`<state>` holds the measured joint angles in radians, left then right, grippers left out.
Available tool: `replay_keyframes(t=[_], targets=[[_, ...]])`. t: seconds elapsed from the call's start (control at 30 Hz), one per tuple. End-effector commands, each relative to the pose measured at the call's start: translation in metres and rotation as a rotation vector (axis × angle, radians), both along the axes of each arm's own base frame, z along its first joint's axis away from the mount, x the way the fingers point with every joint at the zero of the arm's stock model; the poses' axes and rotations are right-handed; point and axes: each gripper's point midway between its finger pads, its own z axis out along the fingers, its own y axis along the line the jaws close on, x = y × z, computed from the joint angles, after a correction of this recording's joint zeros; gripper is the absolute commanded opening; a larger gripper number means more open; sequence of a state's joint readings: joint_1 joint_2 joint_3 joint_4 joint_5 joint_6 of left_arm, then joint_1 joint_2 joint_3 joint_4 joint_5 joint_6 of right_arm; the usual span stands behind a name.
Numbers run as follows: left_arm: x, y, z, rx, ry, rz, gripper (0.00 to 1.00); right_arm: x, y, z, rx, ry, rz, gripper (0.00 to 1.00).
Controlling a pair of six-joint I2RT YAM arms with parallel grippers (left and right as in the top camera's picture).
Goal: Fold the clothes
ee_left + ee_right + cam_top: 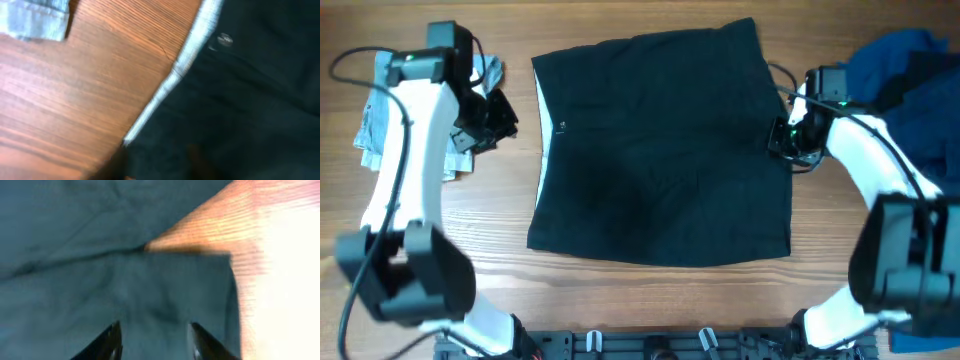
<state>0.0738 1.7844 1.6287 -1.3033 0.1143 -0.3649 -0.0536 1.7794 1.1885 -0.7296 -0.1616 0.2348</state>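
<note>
From overhead, the black shorts [660, 150] lie flat in the middle of the table [500, 225] as a rough rectangle, with a pale strip showing along the left edge. My left gripper [488, 115] hangs just off that edge and my right gripper [790, 135] sits at the opposite edge. A pale denim piece [375, 125] lies under my left arm, and a heap of blue garments [905, 70] sits at the far right, loose and unfolded. I judge the shorts laid out and not yet folded, with at least one fold to make and the blue heap not yet begun.

In the left wrist view I see bare wood, a corner of the denim, and the shorts' pale waistband edge [170, 85] with a small button [225, 39]. My own fingers are only dark smudges at the bottom, so I cannot tell how they stand.

In the right wrist view my fingertips [114, 340] stand spread over the cloth, pinching nothing. One leg's edge lies against the other beside the wood.
</note>
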Motion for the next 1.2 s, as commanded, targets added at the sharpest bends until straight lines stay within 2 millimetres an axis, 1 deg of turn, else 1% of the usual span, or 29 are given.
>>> replay_keyframes(t=[0.0, 0.03, 0.07, 0.1, 0.13, 0.2, 0.27, 0.33, 0.37, 0.43, 0.53, 0.63, 0.7, 0.77, 0.83, 0.87, 0.9, 0.97, 1.03, 1.1, 1.17], targets=[[-0.026, -0.018, 0.030, -0.053, -0.006, -0.023, 0.72, -0.010, 0.008, 0.071, 0.050, -0.101, 0.007, 0.52], [-0.038, -0.023, 0.028, -0.056, 0.042, -0.038, 0.72, -0.025, 0.010, 0.076, 0.058, -0.068, 0.001, 0.53], [-0.046, -0.028, 0.025, -0.056, 0.074, -0.055, 0.72, -0.037, 0.010, 0.078, 0.062, -0.031, -0.010, 0.53], [-0.055, -0.034, 0.020, -0.056, 0.113, -0.091, 0.72, -0.056, 0.011, 0.078, 0.064, 0.031, -0.022, 0.54], [-0.080, -0.052, 0.000, -0.055, 0.217, -0.154, 0.73, -0.090, 0.013, 0.073, 0.070, 0.169, -0.027, 0.65], [-0.091, -0.061, -0.012, -0.051, 0.257, -0.188, 0.72, -0.108, 0.013, 0.067, 0.073, 0.243, -0.036, 0.65], [-0.104, -0.073, -0.032, -0.050, 0.299, -0.229, 0.72, -0.134, 0.006, 0.053, 0.032, 0.357, -0.132, 0.65], [-0.113, -0.085, -0.044, -0.088, 0.323, -0.249, 0.72, -0.156, 0.004, 0.044, 0.017, 0.445, -0.191, 0.63], [-0.117, -0.092, -0.050, -0.114, 0.331, -0.255, 0.72, -0.164, 0.005, 0.041, 0.017, 0.477, -0.218, 0.63], [-0.119, -0.095, -0.061, -0.123, 0.328, -0.262, 0.73, -0.177, 0.006, 0.036, 0.014, 0.532, -0.245, 0.63], [-0.118, -0.095, -0.079, -0.124, 0.306, -0.260, 0.75, -0.192, 0.007, 0.026, 0.011, 0.585, -0.287, 0.64], [-0.114, -0.096, -0.088, -0.125, 0.279, -0.262, 0.78, -0.201, 0.007, 0.011, 0.009, 0.605, -0.333, 0.65], [-0.110, -0.096, -0.091, -0.126, 0.257, -0.264, 0.79, -0.200, 0.012, -0.002, 0.042, 0.593, -0.362, 0.65], [-0.107, -0.097, -0.091, -0.126, 0.244, -0.265, 0.80, -0.194, 0.021, -0.013, 0.103, 0.558, -0.359, 0.65], [-0.105, -0.094, -0.092, -0.105, 0.240, -0.266, 0.82, -0.191, 0.026, -0.016, 0.131, 0.544, -0.358, 0.65], [-0.105, -0.090, -0.093, -0.083, 0.238, -0.266, 0.84, -0.190, 0.025, -0.018, 0.128, 0.538, -0.370, 0.65], [-0.105, -0.089, -0.093, -0.078, 0.240, -0.265, 1.00, -0.189, 0.021, -0.021, 0.105, 0.524, -0.374, 0.65], [-0.105, -0.090, -0.093, -0.081, 0.246, -0.238, 1.00, -0.183, 0.010, -0.028, 0.051, 0.486, -0.393, 0.65], [-0.108, -0.090, -0.093, -0.087, 0.262, -0.212, 1.00, -0.185, 0.009, -0.031, 0.045, 0.486, -0.406, 0.66], [-0.115, -0.089, -0.092, -0.085, 0.291, -0.191, 0.98, -0.189, 0.009, -0.034, 0.043, 0.495, -0.405, 0.66], [-0.122, -0.089, -0.090, -0.090, 0.323, -0.183, 0.97, -0.197, 0.010, -0.040, 0.041, 0.513, -0.405, 0.65]])
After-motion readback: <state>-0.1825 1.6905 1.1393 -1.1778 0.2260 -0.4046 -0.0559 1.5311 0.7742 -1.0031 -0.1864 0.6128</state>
